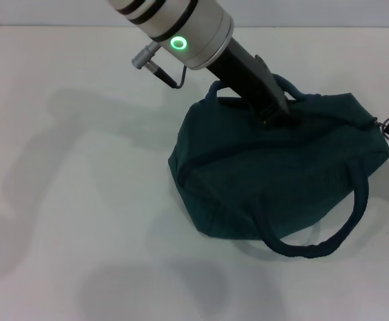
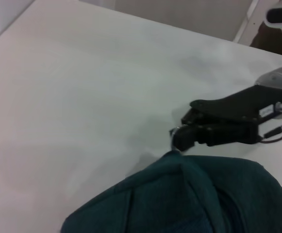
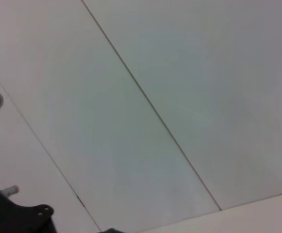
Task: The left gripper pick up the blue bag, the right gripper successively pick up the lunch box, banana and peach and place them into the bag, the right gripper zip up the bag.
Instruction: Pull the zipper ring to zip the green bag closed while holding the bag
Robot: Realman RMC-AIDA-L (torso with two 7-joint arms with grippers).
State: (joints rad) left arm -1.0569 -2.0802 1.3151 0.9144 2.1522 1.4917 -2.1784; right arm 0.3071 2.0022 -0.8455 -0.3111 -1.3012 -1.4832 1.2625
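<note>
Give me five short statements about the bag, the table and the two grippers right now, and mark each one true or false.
1. The blue bag sits on the white table. True.
2. The left gripper is down at the top of the bag, near one handle. True.
3. A banana and a peach lie on the table beside the bag. False: no food or lunch box shows anywhere on the table.
4. Both bag handles are pulled upright. False: one handle loop droops over the bag's near side onto the table.
5. The right gripper is at one end of the bag, where a small metal piece hangs. True, as the left wrist view shows.
</note>
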